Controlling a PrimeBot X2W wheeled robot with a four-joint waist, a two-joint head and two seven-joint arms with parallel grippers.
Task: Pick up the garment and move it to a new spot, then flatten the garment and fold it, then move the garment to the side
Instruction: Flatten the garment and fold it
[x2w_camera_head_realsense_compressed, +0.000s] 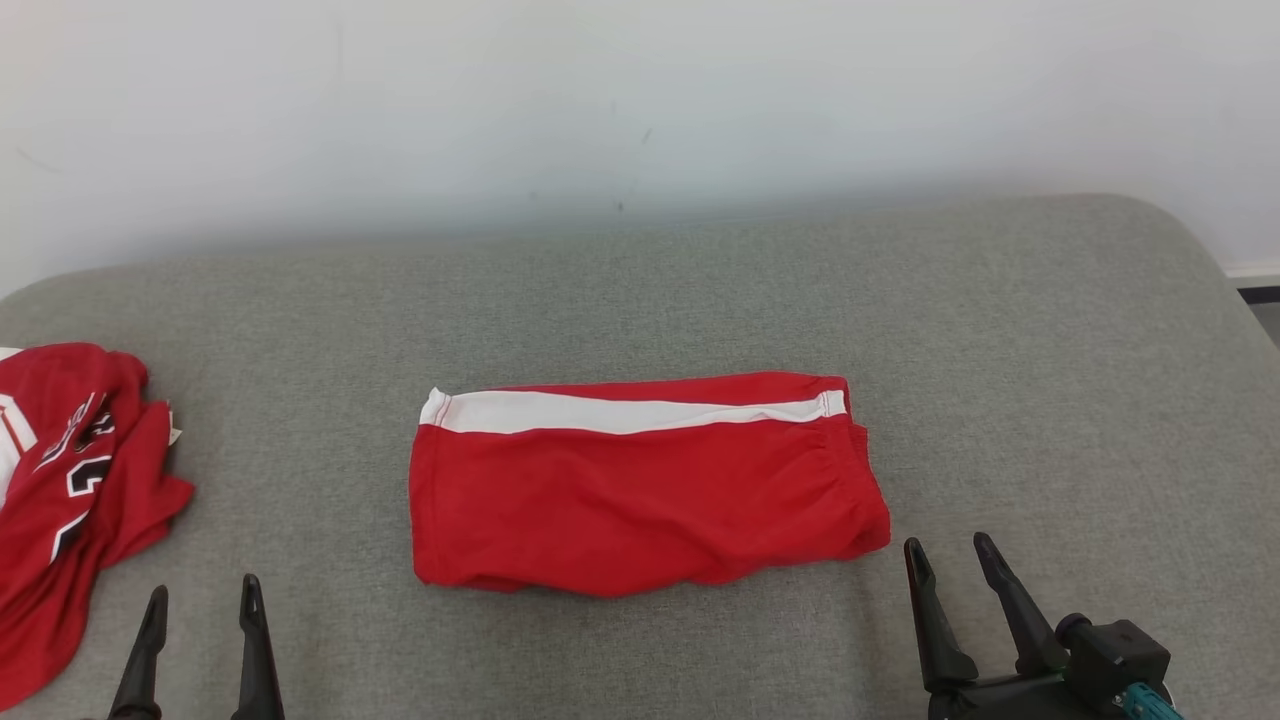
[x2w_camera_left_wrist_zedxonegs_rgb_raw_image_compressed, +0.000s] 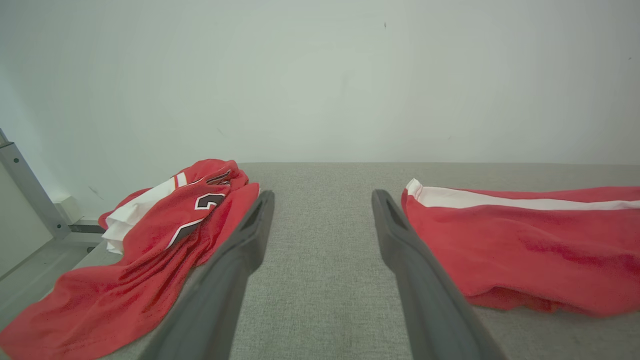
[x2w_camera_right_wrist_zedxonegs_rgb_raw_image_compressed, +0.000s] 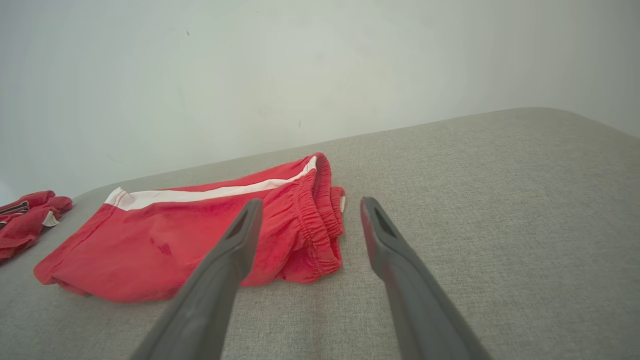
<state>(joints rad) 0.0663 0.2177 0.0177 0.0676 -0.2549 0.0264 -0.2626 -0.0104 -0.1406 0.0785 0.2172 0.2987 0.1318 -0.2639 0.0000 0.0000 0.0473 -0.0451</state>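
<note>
Both my left pincer (x2w_camera_head_realsense_compressed: 203, 585) and right pincer (x2w_camera_head_realsense_compressed: 947, 541) stand spread and empty, off either end of the folded red shorts (x2w_camera_head_realsense_compressed: 640, 490) lying midway on the grey cushion (x2w_camera_head_realsense_compressed: 640, 290). If I pinch only the top layer (the elastic waist end looks bulky), the fold may spill open, or the shorts land on the crumpled jersey (x2w_camera_head_realsense_compressed: 80, 480) to my left

Setting: bare indoor test space. A grey upholstered platform (x2w_camera_head_realsense_compressed: 640, 300) lies below the left gripper (x2w_camera_head_realsense_compressed: 204, 585); a plain white wall (x2w_camera_head_realsense_compressed: 640, 100) stands beyond it.
</note>
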